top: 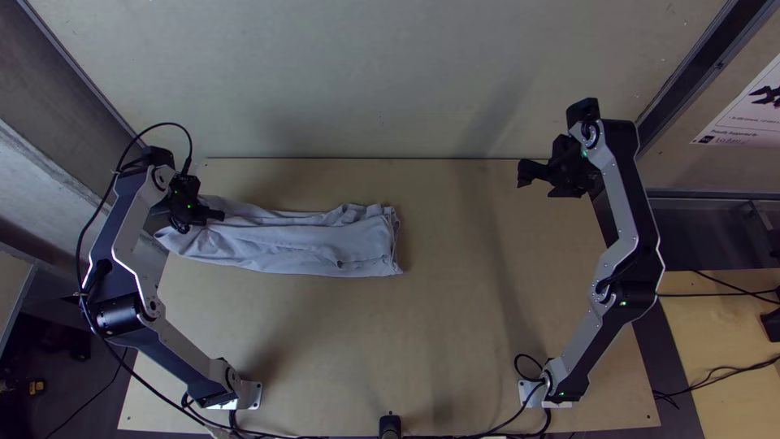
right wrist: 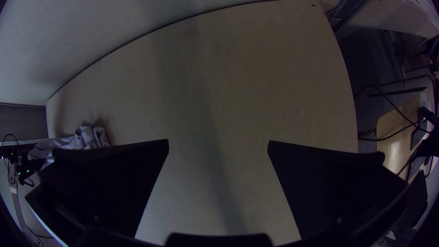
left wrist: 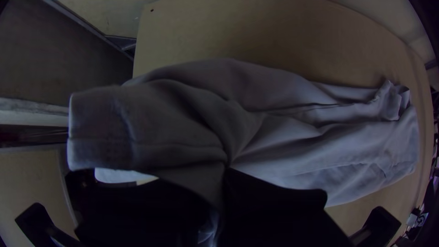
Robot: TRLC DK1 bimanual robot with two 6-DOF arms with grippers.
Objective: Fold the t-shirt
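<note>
Nearest my left wrist camera, my black, flat-fingered left claw (top: 203,218) pinches the pale grey cloth t-shirt (top: 309,245) near its left end. The shirt lies in a long, wrinkled strip on the light wooden bench (top: 390,341). Rightward, my black, flat-fingered right claw (top: 538,184) hangs wide open.

t-shirt (top: 292,248) plain pale grey; table (top: 455,325) light tan; back panel (top: 366,73) grey-white; arms (top: 615,179) silver, black.

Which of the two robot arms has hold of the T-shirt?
The left arm: its jaws are closed on the T-shirt near one end, while the jaws of the right arm stand open, away from the cloth.
</note>
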